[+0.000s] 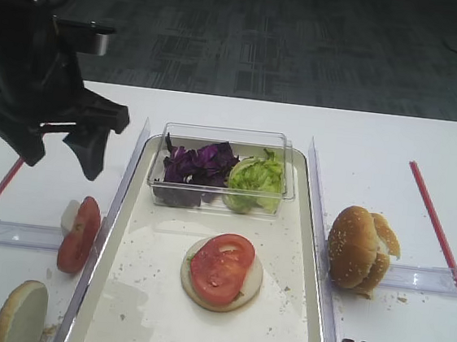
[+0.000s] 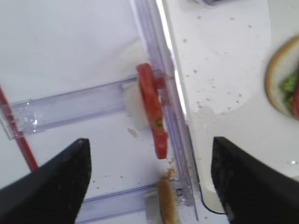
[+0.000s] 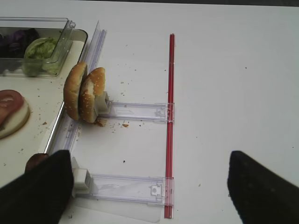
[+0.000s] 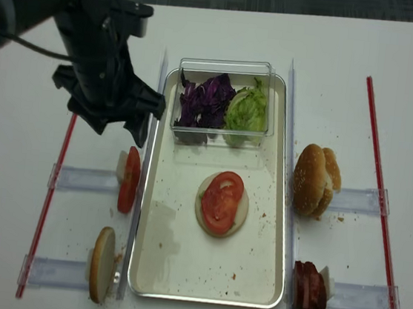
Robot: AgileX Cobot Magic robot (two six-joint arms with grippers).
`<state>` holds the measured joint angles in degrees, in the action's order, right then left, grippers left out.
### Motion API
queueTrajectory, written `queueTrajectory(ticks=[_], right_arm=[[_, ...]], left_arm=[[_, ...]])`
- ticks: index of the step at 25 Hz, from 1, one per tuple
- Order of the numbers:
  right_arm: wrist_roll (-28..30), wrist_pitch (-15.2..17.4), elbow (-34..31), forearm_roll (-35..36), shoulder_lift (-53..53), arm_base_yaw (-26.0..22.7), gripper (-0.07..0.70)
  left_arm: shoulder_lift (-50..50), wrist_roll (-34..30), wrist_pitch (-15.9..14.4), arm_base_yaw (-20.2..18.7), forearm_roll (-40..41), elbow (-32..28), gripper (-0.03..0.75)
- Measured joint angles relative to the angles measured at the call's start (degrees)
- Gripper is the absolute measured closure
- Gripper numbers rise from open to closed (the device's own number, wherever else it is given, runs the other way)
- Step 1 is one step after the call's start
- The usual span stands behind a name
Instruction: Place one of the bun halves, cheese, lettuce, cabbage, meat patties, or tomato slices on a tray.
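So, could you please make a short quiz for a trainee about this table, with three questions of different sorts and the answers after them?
1. True or false: the left gripper holds a tomato slice.
2. Multiple choice: what lies on top of the bun half on the tray? A) cheese B) a tomato slice C) a meat patty
3. Short answer: which two foods are in the clear tub?

Key
1. False: its jaws stand open and empty above the upright tomato slice left of the tray.
2. B: a tomato slice.
3. Purple cabbage and green lettuce.
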<state>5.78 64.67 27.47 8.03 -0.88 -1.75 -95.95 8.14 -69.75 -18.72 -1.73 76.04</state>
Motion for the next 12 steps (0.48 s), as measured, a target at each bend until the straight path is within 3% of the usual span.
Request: queueTrajectory(ticks=[7, 12], right_arm=[[0.0, 0.0, 0.0, 0.0, 0.0, 0.0, -0.048], [0.0, 0.0, 0.0, 0.0, 0.0, 0.0, -0.048]], left_arm=[[0.0, 0.76, 0.0, 11.32, 4.39, 0.0, 0.223], [0.0, 0.61, 0.0, 16.61, 8.03, 0.0, 0.223]])
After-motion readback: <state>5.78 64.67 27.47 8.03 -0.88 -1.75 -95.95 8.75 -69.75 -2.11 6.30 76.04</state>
